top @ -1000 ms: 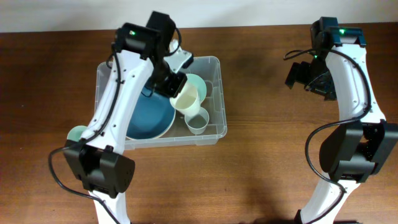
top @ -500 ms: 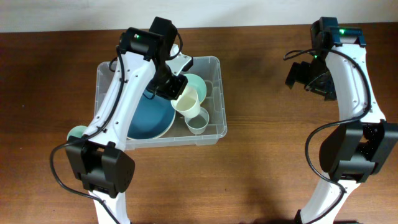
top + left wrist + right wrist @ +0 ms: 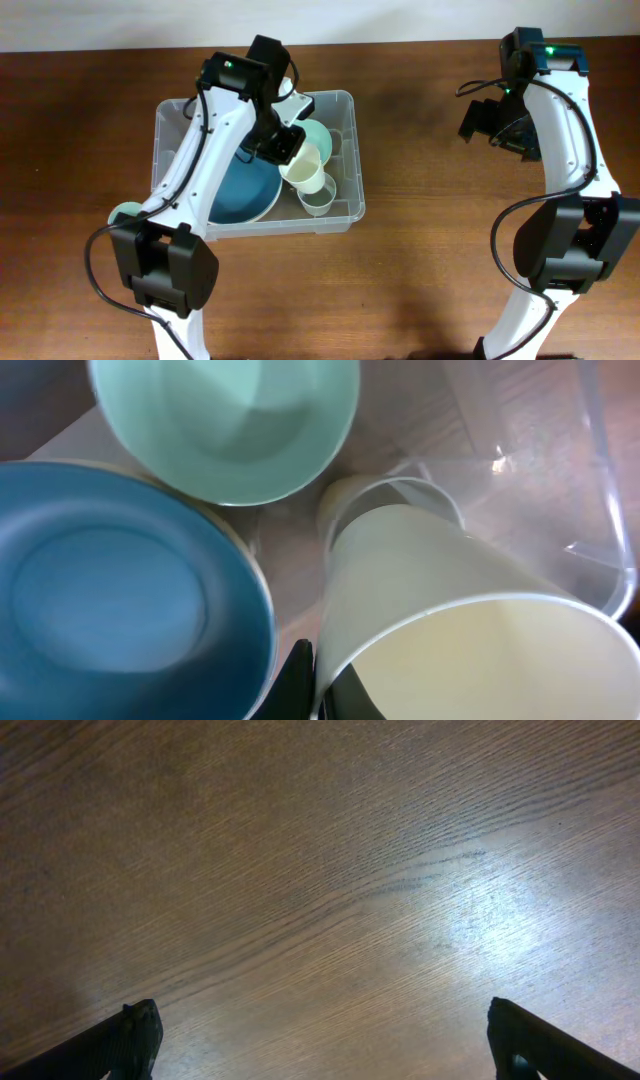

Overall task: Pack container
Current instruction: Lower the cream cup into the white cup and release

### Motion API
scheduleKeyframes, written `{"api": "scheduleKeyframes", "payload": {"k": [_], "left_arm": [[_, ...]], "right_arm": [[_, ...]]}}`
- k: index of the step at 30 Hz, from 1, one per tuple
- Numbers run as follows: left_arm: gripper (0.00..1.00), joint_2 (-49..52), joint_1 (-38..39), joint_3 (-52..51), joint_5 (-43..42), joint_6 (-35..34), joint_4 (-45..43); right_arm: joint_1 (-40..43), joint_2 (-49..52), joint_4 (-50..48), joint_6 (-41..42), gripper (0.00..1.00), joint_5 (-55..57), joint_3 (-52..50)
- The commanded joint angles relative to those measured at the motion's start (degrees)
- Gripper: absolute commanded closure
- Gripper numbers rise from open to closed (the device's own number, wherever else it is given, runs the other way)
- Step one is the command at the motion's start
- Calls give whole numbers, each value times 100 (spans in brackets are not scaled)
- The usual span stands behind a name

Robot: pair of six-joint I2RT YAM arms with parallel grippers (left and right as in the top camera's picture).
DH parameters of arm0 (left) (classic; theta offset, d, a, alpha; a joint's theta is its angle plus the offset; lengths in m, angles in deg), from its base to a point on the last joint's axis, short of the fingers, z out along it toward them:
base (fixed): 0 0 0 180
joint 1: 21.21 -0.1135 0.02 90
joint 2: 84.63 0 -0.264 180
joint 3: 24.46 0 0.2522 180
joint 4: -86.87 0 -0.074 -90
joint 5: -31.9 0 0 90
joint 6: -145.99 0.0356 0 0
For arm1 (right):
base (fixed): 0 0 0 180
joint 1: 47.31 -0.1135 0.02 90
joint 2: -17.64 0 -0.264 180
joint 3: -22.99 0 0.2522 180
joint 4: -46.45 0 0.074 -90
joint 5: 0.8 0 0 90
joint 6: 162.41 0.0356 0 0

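Left hand clamped on rim of cream cup, cup held tilted inside container beside blue plate, right hand spread wide above bench.

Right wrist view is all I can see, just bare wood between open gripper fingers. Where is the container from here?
Observer: The container sits across the table on the left side, well apart from your right gripper.
Operator: Is anything packed yet?
Observer: Yes, a blue plate and a mint bowl are inside it.
Operator: And the other gripper?
Observer: The left gripper is shut on the rim of a cream cup, over the container.
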Motion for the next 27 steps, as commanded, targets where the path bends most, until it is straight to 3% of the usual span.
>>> {"api": "scheduleKeyframes", "payload": {"k": [1, 14, 19, 22, 27], "left_arm": [[99, 76, 208, -48, -197, 214, -39], [99, 114, 299, -48, 90, 166, -57], [87, 199, 302, -50, 92, 168, -33], [67, 260, 302, -48, 92, 168, -33], [53, 299, 286, -44, 94, 166, -146]], "right_arm": [[11, -28, -2, 31, 1, 13, 13], [11, -28, -2, 31, 1, 13, 13], [11, -28, -2, 31, 1, 13, 13], [11, -28, -2, 31, 1, 11, 13], [11, -28, -2, 31, 1, 11, 13]]}}
